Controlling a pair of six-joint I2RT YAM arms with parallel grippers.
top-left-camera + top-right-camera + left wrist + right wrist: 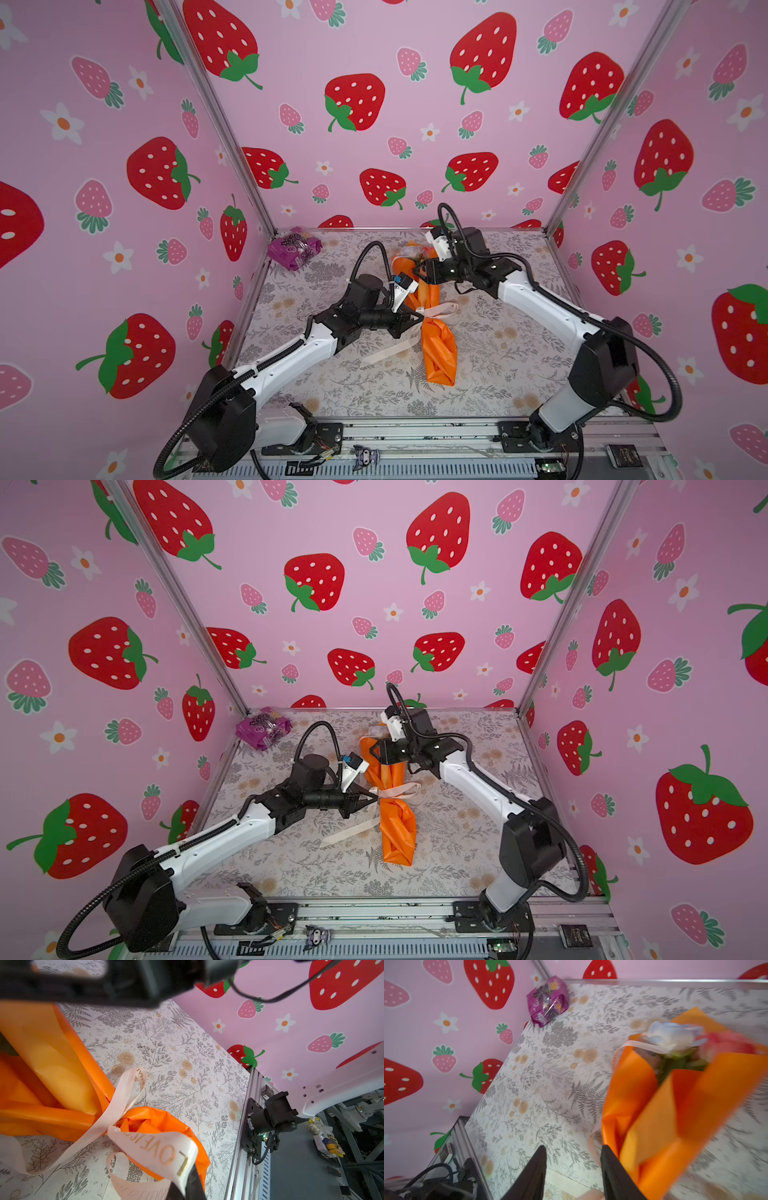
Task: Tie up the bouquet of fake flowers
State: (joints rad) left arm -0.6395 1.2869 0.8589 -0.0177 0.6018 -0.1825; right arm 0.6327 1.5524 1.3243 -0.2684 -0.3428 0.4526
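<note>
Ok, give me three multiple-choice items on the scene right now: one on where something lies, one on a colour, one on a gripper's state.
1. Where does the purple packet lie?
A) in the far left corner of the table
B) by the front rail
C) hanging on the wall

2. What colour is the paper around the bouquet?
A) blue
B) orange
C) green

3. What is the left gripper doing?
A) open above the table
B) shut on the ribbon
C) shut on the packet

Answers:
1 A, both top views show it in the far left corner.
2 B, the paper is bright orange in every view.
3 B, the left wrist view shows its fingers pinching the lettered ribbon.
</note>
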